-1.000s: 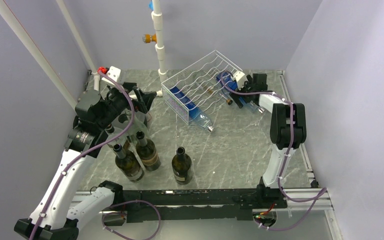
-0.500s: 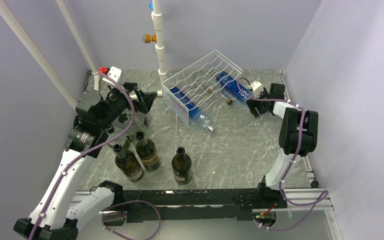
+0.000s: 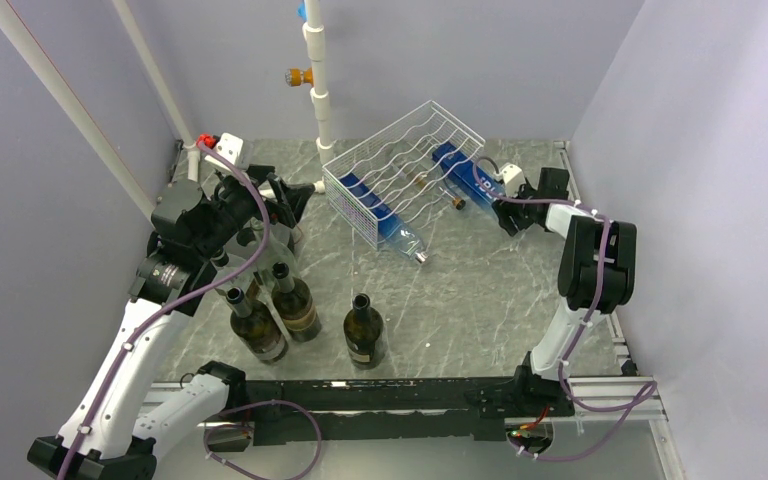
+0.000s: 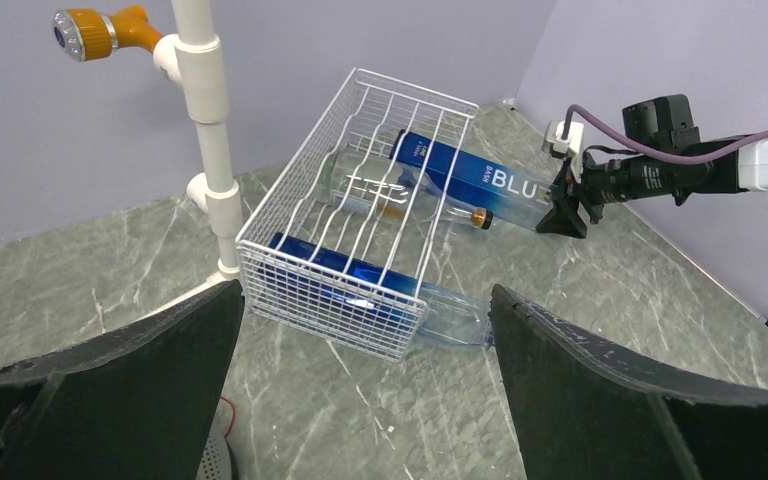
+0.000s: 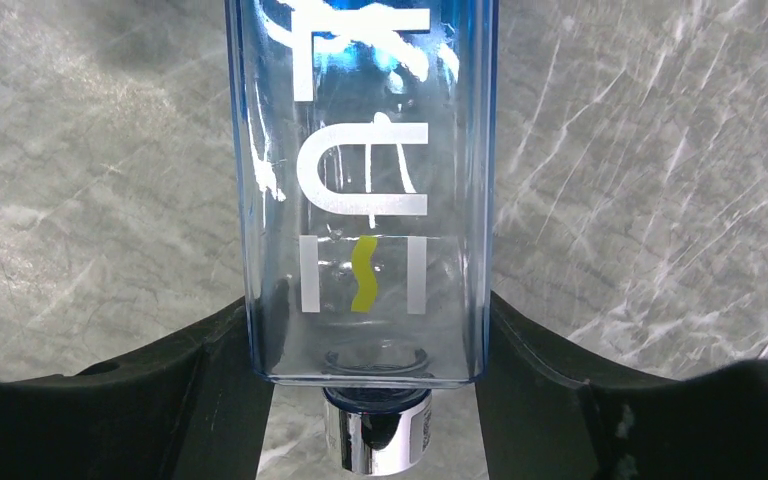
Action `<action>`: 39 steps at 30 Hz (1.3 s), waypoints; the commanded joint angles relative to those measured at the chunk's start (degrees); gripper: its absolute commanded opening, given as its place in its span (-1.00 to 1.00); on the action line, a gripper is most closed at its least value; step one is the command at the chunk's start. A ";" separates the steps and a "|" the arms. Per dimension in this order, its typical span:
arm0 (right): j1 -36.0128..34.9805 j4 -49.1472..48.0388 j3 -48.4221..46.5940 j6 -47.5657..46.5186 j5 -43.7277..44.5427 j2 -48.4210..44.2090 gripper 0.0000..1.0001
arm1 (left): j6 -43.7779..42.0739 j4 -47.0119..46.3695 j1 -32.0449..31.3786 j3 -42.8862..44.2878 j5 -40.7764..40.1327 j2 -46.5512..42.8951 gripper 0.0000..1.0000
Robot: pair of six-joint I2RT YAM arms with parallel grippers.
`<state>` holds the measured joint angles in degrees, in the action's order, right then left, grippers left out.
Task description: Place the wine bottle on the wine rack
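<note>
The white wire wine rack [image 3: 430, 104] [image 4: 340, 270] stands tilted at the back centre. A blue square wine bottle [image 3: 465, 172] [image 4: 480, 180] [image 5: 360, 150] lies at its right side, base towards the rack, silver cap towards the right. My right gripper [image 3: 505, 197] [image 4: 565, 200] [image 5: 370, 320] is at that cap end, its fingers pressed on both sides of the bottle's shoulder. The left gripper [image 3: 285, 200] [image 4: 367, 300] hovers open and empty at the left, facing the rack.
Another blue bottle [image 3: 385, 215] lies in the rack's near cradle, neck poking out. A clear bottle with a brown cap [image 3: 430, 185] rests in the middle. Three dark bottles [image 3: 295, 300] stand near my left arm. A white pipe post [image 3: 320, 90] rises behind the rack.
My right gripper slid from the middle of the blue bottle back to its cap end, and its jaws closed in on the shoulder. The left arm has not moved.
</note>
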<state>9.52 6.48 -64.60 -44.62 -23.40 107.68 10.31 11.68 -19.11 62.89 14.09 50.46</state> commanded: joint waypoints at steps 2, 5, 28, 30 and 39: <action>-1.38 -0.91 -5.86 0.35 -5.12 0.82 -0.64 | 0.09 -1.64 -0.20 1.47 0.32 -0.01 0.99; -2.02 -1.10 -7.81 1.01 -5.08 1.87 -0.73 | 0.00 -1.66 -0.22 1.45 0.16 -0.08 0.99; -7.61 -1.48 -21.25 7.44 -2.85 12.66 -0.60 | 0.23 -1.73 -0.13 1.52 0.45 0.17 0.99; -7.78 -1.76 -21.36 7.53 -2.42 12.82 -0.54 | 0.24 -1.74 -0.13 1.55 0.49 0.25 0.99; -7.91 -0.69 -20.40 7.68 -2.00 12.15 0.32 | 0.36 -1.82 -0.13 1.53 0.81 0.08 0.99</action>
<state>2.63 9.41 -83.64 -37.85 -24.43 120.36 10.33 11.68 -19.11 62.89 14.13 50.52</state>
